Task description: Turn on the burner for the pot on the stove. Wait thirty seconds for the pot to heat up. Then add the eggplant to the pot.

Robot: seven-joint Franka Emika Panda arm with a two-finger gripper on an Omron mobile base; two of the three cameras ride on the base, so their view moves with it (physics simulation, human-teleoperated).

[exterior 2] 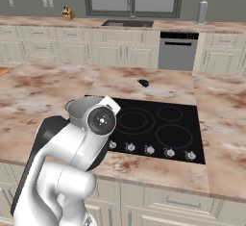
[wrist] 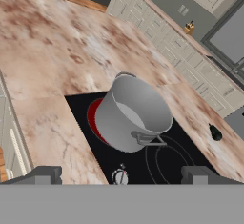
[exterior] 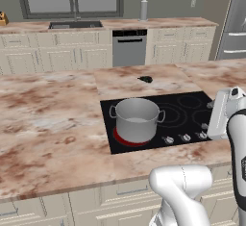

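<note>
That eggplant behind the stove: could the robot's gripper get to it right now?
Probably yes. The eggplant lies alone on bare counter behind the stove, nothing over it. The gripper is open and empty near the knobs; the pot stands off to one side, so reaching past it looks free.

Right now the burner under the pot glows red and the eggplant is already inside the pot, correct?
Not quite. The burner does glow red under the pot, but the eggplant is not inside it: the left base view shows it lying on the counter beyond the stove, apart from the pot.
</note>
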